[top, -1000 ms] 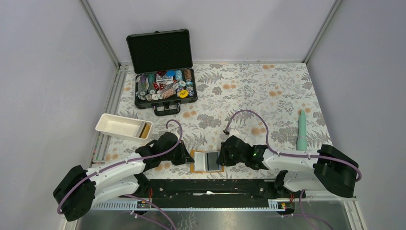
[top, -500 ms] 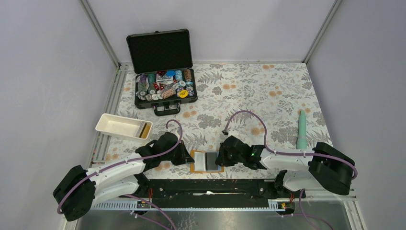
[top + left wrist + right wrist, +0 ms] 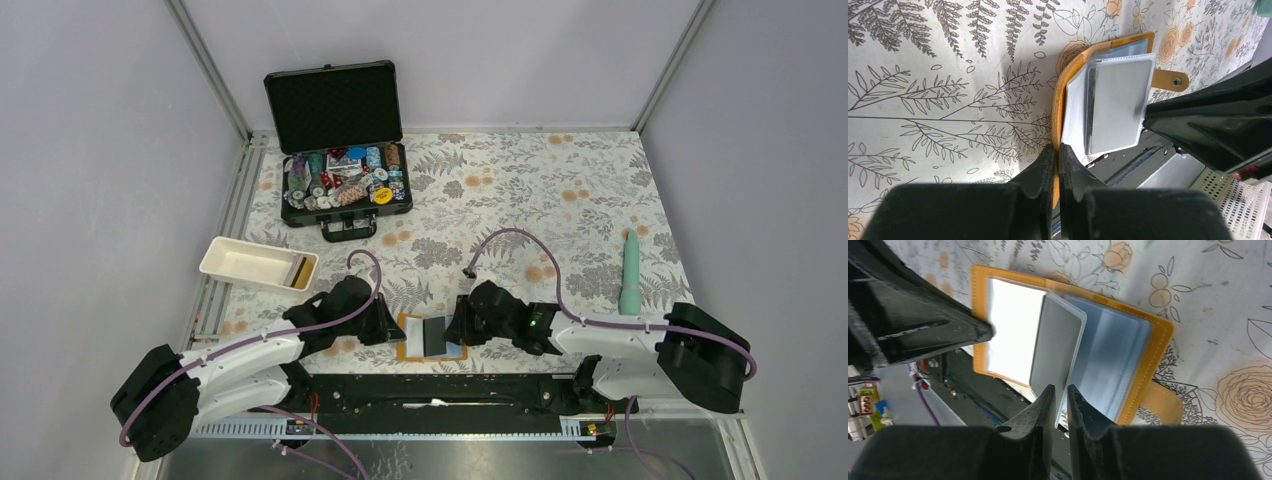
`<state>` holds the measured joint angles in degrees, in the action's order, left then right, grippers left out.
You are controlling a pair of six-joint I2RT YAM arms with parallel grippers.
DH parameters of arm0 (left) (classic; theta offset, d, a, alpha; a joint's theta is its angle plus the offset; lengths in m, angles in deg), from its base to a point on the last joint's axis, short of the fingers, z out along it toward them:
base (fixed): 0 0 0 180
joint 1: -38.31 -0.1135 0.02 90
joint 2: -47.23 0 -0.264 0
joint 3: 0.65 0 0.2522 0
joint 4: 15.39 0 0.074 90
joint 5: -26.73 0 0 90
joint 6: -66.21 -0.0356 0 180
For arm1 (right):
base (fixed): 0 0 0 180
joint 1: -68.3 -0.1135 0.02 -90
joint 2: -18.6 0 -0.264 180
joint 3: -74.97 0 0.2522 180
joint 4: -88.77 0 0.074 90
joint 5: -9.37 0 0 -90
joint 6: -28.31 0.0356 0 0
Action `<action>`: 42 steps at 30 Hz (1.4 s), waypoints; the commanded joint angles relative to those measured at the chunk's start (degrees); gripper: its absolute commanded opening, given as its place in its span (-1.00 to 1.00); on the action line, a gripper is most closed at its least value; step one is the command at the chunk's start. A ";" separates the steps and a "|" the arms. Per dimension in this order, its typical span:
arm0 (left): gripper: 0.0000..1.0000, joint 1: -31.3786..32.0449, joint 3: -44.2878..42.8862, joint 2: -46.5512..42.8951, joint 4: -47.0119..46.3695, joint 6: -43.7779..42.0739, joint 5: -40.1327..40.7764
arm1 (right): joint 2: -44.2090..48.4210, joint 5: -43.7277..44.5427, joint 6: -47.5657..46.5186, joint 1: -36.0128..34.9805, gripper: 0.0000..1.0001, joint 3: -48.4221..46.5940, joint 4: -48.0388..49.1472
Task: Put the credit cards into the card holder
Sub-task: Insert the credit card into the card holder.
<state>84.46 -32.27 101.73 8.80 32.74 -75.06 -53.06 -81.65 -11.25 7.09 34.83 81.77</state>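
Three pale grey walls [image 3: 100, 150] close in the workspace, with bare metal posts [image 3: 208, 70] running up the two back corners. A cloth printed with grey ferns and orange roses [image 3: 560, 190] covers the whole table. Both arms reach inward from a black mounting rail [image 3: 430, 390] at the near edge.

At the back left, a black hard case [image 3: 335, 105] stands with its lid raised. Its tray is crowded with poker chips [image 3: 345, 180]. A white rectangular tray [image 3: 245, 262] lies near the left edge with a small brownish item at its right end. A teal-green stick-shaped object [image 3: 630, 275] lies well apart on the right.

The orange card holder [image 3: 1060, 100] lies open on the cloth at the near edge, between the two grippers. The left gripper [image 3: 1057, 150] is pinched tight on the holder's orange border and pins that side down. The right gripper [image 3: 1060, 392] has its fingers drawn in to a narrow slit around the edge of a plastic sleeve [image 3: 1055, 345] lifted from the stack. A dark grey card [image 3: 437, 336] shows at that sleeve, though how far in it sits cannot be told. The snap tab [image 3: 1170, 80] juts out flat on the right arm's side.
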 commanded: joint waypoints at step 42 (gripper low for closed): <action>-0.32 0.13 -4.19 -1.42 3.54 -3.55 5.24 | -9.44 2.76 -4.14 -9.04 -0.03 -13.05 3.13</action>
<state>84.74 -33.91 104.00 9.44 30.99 -73.88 -65.54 -82.81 -14.64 -1.47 23.56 86.73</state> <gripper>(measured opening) 0.235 0.470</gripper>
